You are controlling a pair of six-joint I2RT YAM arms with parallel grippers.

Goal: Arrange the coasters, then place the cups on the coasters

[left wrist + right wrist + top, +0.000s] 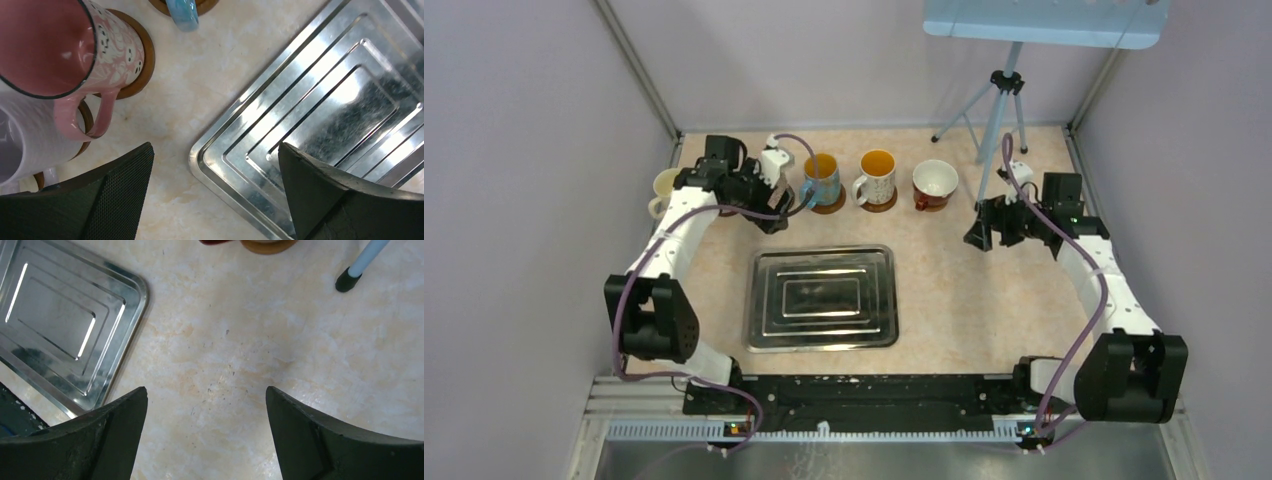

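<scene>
Tabletop (984,290): six mugs (876,177), one tray (769,300)

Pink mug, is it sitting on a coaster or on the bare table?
On a coaster: in the left wrist view the pink mug stands upright, and the rim of a brown coaster shows under its base.

Our top camera sits high up behind the arms and looks down on the whole table (964,290). Our left wrist camera is very close and looks down at the pink mug (60,45) and a corner of the silver tray (325,115). Our right wrist camera is close too and looks down at bare table and a tray corner. All three see the tray.
</scene>
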